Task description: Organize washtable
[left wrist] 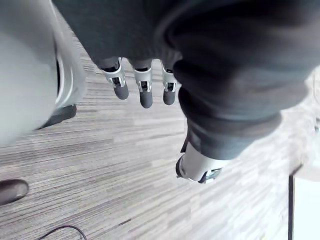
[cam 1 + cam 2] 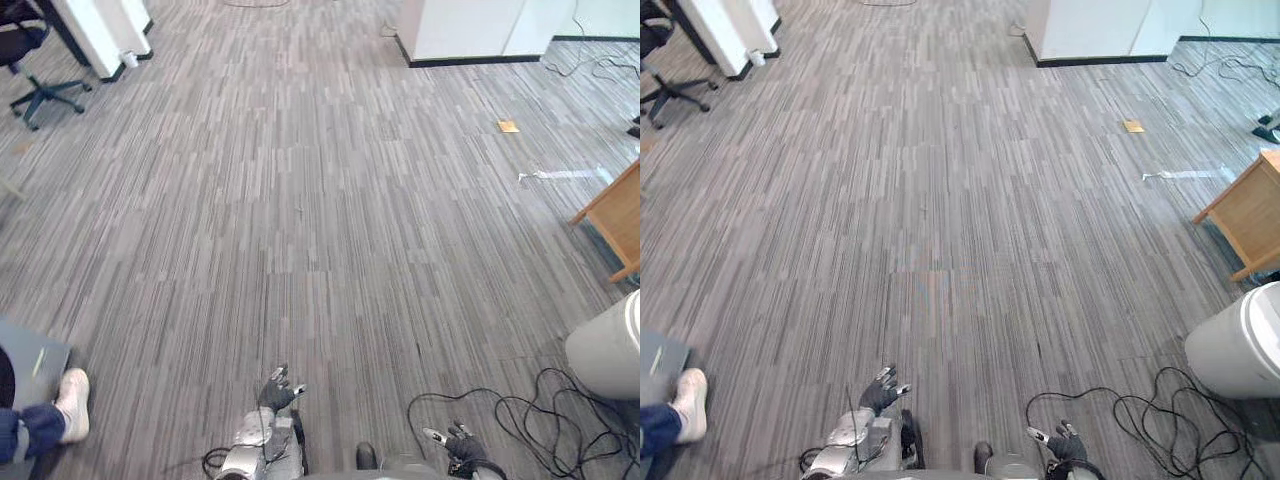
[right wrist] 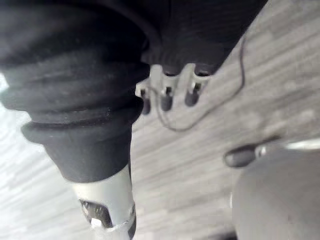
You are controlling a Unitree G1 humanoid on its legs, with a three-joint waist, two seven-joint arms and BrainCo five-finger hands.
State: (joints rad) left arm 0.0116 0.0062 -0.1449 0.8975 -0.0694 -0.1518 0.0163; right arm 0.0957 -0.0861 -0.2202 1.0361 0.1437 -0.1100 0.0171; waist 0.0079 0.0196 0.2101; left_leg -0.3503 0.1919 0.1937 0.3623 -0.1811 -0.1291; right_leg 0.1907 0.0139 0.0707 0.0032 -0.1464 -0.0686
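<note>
Likely approach step; nothing organized.
Your left hand (image 2: 277,393) and right hand (image 2: 462,440) hung open, empty, left of the bin (image 2: 610,350); next you had to find the washtable.

The carpet floor (image 2: 300,220) lies open ahead of the left hand (image 2: 275,392) and right hand (image 2: 462,440). A grey bin (image 2: 610,350) and a wooden counter (image 2: 620,215) block the right side. A person's shoe (image 2: 72,403) blocks the left.
</note>
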